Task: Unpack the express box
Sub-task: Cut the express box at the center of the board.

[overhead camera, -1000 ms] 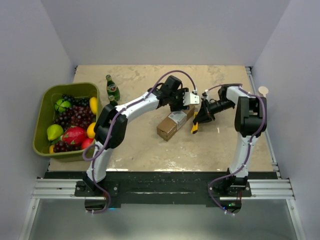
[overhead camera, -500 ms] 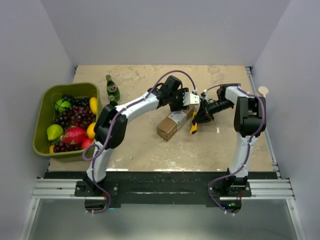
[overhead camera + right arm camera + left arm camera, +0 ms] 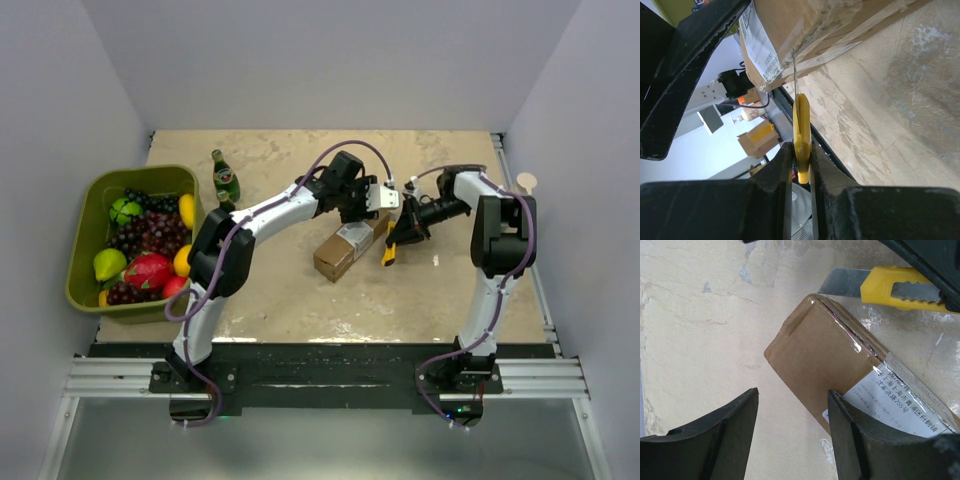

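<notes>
A green basket (image 3: 78, 262) of fruit sits against the table's (image 3: 300, 300) left edge, with a green bottle (image 3: 225, 180) standing just beside its far right corner. Neither is involved in the work at hand.

The left arm reaches across towards the middle of the table, and the left hand (image 3: 792, 400) hangs over the express box (image 3: 343, 250) with its jaws apart. In the left wrist view one finger (image 3: 850, 440) lies over the white label while the other (image 3: 715, 435) is over bare table. Whether either touches the cardboard cannot be told.

The box lies flat a little right of the table's centre, label face up. Its long axis runs diagonally, from the near left to the far right. Clear tape covers the seam along its top edge.

Just beside the box's far right end is the yellow utility knife (image 3: 900, 287), clamped between the fingers of the right hand (image 3: 800, 165), which is closed on its handle. The blade (image 3: 794, 75) is extended, and its tip meets the taped seam at that far right corner of the box.

So the right hand is the one placed to cut, and the box stretches away from it towards the near left. The next stroke probably has to follow that diagonal, with the left hand pressing down to keep the box from sliding.
</notes>
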You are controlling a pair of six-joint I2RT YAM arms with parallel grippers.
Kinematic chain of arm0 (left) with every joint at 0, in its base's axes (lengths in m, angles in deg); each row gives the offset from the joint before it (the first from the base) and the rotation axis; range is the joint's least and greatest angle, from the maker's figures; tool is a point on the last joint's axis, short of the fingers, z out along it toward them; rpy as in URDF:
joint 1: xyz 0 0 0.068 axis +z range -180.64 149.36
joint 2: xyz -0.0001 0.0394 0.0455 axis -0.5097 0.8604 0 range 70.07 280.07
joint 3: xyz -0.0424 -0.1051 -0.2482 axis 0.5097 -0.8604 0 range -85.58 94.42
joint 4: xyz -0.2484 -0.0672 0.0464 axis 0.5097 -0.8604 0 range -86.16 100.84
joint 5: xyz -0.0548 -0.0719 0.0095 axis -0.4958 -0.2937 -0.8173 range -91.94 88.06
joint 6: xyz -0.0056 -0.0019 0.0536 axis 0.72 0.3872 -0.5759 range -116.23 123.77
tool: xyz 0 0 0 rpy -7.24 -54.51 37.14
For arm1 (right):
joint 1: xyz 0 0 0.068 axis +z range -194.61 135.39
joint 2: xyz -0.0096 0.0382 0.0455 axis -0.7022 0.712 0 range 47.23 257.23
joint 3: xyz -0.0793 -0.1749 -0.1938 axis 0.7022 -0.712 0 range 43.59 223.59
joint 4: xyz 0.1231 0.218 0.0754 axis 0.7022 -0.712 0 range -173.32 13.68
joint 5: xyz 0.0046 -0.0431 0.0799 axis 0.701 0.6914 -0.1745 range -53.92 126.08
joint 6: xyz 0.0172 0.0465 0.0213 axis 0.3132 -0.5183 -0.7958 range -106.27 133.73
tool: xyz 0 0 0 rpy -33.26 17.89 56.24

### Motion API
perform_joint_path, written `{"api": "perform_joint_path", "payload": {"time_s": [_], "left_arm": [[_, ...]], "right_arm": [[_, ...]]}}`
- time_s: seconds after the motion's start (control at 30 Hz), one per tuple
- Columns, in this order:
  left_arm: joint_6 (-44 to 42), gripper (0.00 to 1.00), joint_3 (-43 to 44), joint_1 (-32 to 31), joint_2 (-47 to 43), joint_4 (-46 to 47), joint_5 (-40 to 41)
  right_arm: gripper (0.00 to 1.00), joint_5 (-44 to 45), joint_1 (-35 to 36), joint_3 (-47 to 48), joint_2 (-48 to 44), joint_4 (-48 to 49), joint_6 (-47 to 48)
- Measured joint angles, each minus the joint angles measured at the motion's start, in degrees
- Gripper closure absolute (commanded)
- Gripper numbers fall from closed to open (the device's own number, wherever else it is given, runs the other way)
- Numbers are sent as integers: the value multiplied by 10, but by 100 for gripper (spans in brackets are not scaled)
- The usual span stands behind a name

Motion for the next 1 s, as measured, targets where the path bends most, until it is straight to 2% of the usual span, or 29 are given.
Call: {"api": "perform_joint_path", "payload": {"time_s": [1.0], "left_arm": [[0,38,7,0,3,-6,0]], "right_arm": [[100,-1,-2,10,25,6,-1]]}}
